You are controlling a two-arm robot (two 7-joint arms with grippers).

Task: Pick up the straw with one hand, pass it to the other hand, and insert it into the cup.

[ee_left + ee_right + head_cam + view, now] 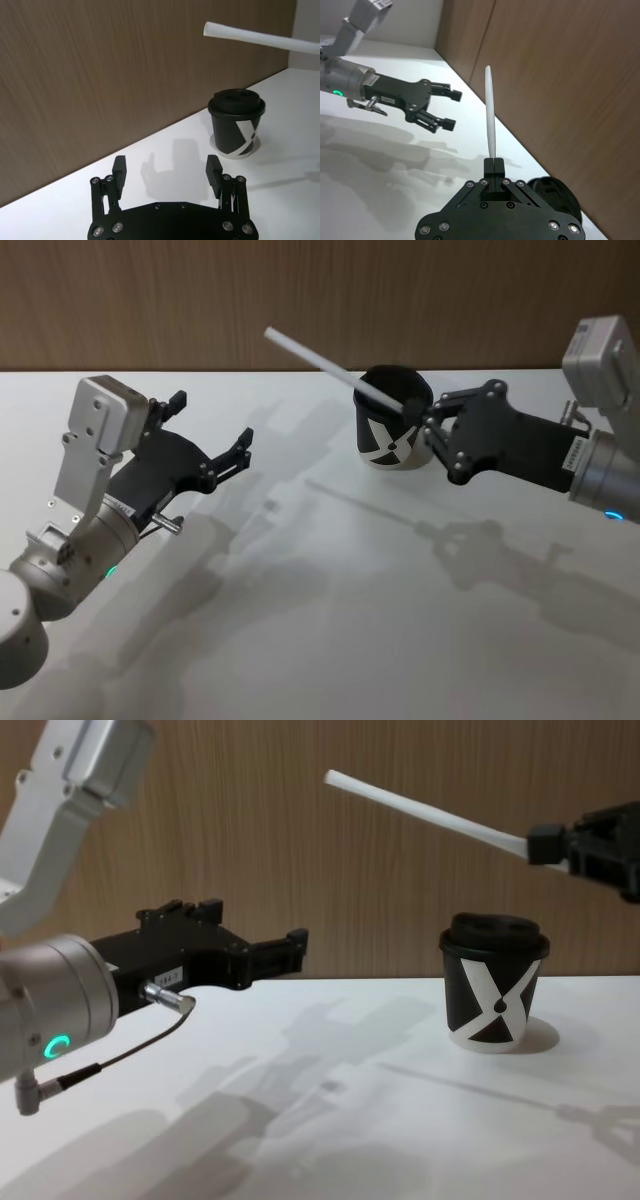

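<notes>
- The right gripper [415,410] is clamped on the straw [330,367] near one end. The long free part slants up and towards the robot's left.
- In the chest view the straw sits well above the cup [385,445], touching nothing else.
- The left gripper [212,418] hovers over the table [330,620], well to the left of the cup, with its fingers spread and empty.
- The step in hand looks like the handover to the left gripper. The free end points away from the cup, so the left gripper can probably take hold of it there.
- The other end should then line up over a hole in the lid [236,101] and go down slowly, because a slanted push could tip the light cup.
- The cup stands upright on the table with its domed lid on, so I cannot tell what is inside.
</notes>
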